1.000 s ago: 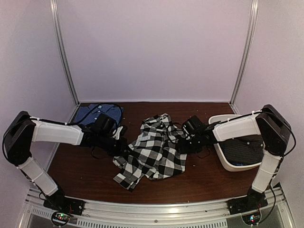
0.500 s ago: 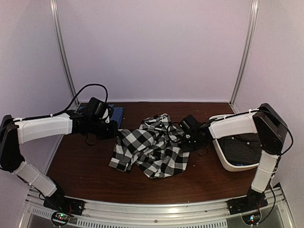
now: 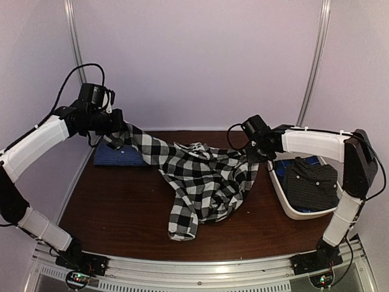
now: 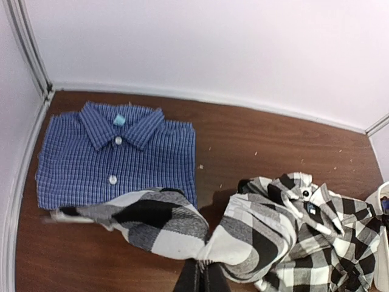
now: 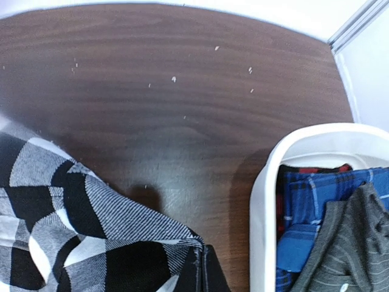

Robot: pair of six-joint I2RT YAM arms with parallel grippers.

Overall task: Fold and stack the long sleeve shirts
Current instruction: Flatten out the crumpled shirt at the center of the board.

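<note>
Clenching my left pincer [image 3: 119, 130] and right pincer [image 3: 252, 154] on the checked shirt [image 3: 203, 182] beside the basket [image 3: 284, 204], I am risking thin grips slipping under tension.

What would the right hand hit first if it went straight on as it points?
The black-and-white checked cloth shirt that the right hand pinches; past that fold, probably the brown wooden table beside the white oval plastic basket; depth is unclear.
</note>
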